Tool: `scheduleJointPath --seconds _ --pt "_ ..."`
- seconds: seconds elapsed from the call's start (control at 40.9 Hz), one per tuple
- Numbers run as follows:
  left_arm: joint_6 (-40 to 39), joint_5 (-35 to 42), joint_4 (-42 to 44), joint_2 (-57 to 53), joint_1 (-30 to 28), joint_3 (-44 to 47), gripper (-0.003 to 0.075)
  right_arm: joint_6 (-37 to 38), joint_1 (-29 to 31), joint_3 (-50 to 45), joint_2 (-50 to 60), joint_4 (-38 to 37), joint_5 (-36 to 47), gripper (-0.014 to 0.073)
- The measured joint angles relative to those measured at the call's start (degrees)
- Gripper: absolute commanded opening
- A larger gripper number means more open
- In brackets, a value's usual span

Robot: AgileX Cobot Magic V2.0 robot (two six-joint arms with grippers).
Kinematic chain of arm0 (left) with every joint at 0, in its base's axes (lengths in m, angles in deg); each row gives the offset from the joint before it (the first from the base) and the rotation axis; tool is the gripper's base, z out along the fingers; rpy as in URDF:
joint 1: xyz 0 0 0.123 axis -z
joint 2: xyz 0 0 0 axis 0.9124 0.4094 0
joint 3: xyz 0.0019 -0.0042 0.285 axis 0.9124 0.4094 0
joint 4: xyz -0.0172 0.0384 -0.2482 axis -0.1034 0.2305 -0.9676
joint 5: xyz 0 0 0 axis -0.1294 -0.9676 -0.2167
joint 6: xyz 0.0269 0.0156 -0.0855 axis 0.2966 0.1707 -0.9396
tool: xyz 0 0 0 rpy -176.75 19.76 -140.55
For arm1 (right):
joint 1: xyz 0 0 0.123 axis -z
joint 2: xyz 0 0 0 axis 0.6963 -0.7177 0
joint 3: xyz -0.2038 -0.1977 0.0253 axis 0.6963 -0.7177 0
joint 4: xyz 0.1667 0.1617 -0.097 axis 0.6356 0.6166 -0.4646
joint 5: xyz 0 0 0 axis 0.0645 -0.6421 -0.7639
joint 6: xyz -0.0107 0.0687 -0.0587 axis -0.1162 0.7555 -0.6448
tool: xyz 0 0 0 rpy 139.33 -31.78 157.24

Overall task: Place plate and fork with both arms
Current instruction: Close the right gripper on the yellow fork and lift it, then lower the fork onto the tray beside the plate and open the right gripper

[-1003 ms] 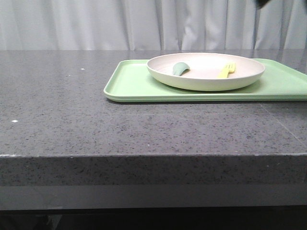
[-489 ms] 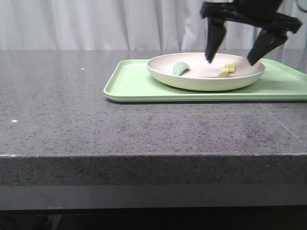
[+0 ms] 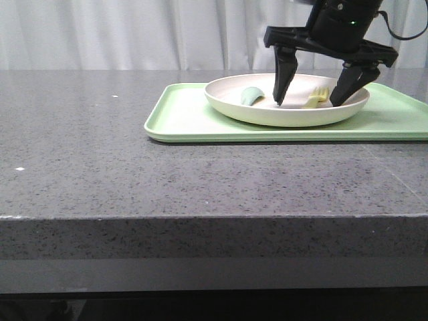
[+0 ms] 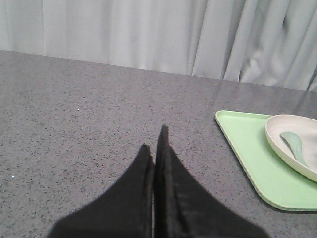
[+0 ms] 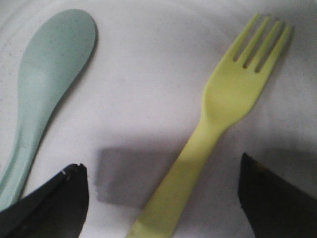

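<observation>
The cream plate point(image 3: 224, 107) rests on the light-green tray point(image 3: 180, 117) at the right of the counter. The pale yellow fork point(image 3: 315, 98) lies inside it, tines toward the back. My right gripper point(image 3: 305, 102) is open and lowered into the plate, one finger on either side of the fork. In the right wrist view the fork's point(image 5: 223, 109) handle runs between the two fingers of the right gripper point(image 5: 161, 168), touching neither. My left gripper point(image 4: 154, 139) is shut on nothing above bare counter, left of the tray point(image 4: 247, 148) and the plate point(image 4: 277, 141). It is out of the front view.
A dull grey-green spoon point(image 3: 252, 95) lies in the left part of the plate, close to the right gripper's left finger; it shows too as the spoon point(image 5: 44, 84) and spoon point(image 4: 294, 146). Grey speckled counter point(image 3: 100, 154) spreads left of the tray. A curtain hangs behind.
The right arm has come into the front view from above and dropped, its open fingers now down inside the plate astride the fork. Plate, fork and spoon have not moved.
</observation>
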Motion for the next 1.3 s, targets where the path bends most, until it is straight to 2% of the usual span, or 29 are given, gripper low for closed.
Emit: scheduleJointPath --seconds 0.098,0.171,0.391,0.489,0.562,0.685,0.954,1.296 --pt "0.0 0.0 0.0 0.0 0.0 0.0 -0.0018 0.0 0.0 0.14 -0.13 -0.16 0.32 0.0627" --pt "0.0 0.0 0.0 0.0 0.0 0.0 -0.0018 0.0 0.0 0.14 -0.13 -0.15 0.32 0.0568" --pt "0.0 0.0 0.0 0.0 0.0 0.0 -0.0018 0.0 0.0 0.14 -0.24 -0.19 0.32 0.0169" --pt "0.0 0.0 0.0 0.0 0.0 0.0 -0.0018 0.04 0.0 0.14 -0.46 -0.07 0.32 0.0039" --pt "0.0 0.0 0.0 0.0 0.0 0.0 -0.0018 0.13 0.0 0.14 -0.46 0.18 0.32 -0.002" --pt "0.0 0.0 0.0 0.0 0.0 0.0 -0.0018 0.13 0.0 0.8 -0.46 0.21 -0.21 -0.0062" --pt "0.0 0.0 0.0 0.0 0.0 0.0 -0.0018 0.13 0.98 4.5 2.01 0.21 -2.19 -0.0062" --pt "0.0 0.0 0.0 0.0 0.0 0.0 -0.0018 -1.96 11.03 4.85 3.78 -3.95 -6.17 -0.0062"
